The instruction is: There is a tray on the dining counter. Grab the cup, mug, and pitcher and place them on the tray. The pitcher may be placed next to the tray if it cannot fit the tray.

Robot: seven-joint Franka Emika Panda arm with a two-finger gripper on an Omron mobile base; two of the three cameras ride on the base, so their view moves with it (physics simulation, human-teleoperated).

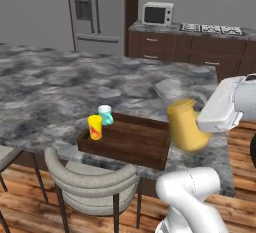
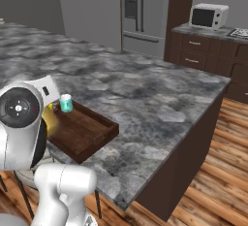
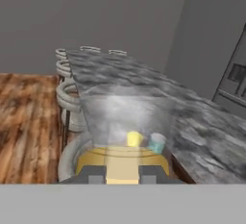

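While the pitcher [image 1: 186, 127] is hanging in the right middle of the left base view, its mustard-gold body is overlapping the right end of the tray [image 1: 131, 149], and whether it is touching the tray or the counter cannot be told. Its clear upper part is rising toward the upper left of the yellow body. The gripper [image 3: 122, 174] is showing at the bottom centre of the hand view, its two dark fingers [image 3: 95, 173] sitting close against the gold rim on either side, pinching the pitcher between them. The tray is lying near the lower edge of the dining counter [image 1: 60, 82], left of centre in the frame. The cup [image 1: 95, 127] is standing at the tray's left end, with the mug [image 1: 105, 115] just beside it, above and to its right. In the hand view both are appearing small through the pitcher's clear wall, the cup left of the mug. In the right base view the mug is sitting at the tray's upper left corner, beside the arm's round white joint [image 2: 19, 107]. A grey chair [image 1: 90, 179] is standing below the tray.
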